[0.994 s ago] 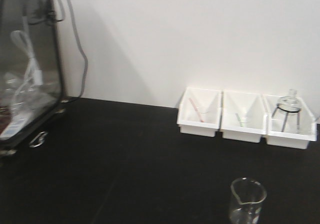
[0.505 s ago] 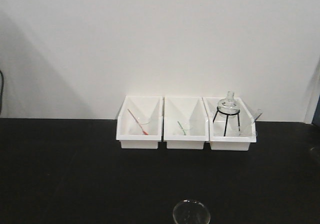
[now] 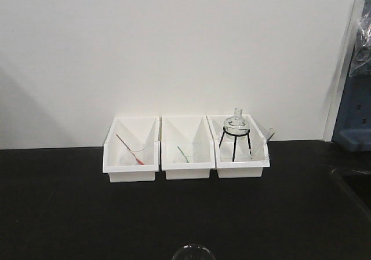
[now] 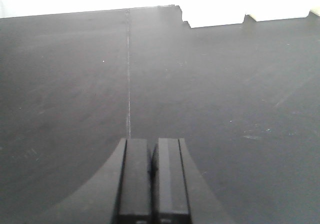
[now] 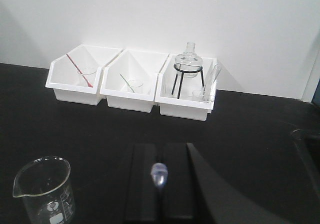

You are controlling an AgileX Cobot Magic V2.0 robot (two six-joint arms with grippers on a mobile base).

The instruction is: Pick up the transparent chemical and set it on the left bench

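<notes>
Front view: the pipette (image 3: 266,136) leans in the right bin (image 3: 243,171), just beside the flask (image 3: 235,123). Left wrist view: the left gripper (image 4: 151,144) is closed and empty. Right wrist view: the right gripper (image 5: 159,148) looks almost closed around a pale blob (image 5: 159,174); I cannot tell more. A careless reach could tip the flask.
</notes>
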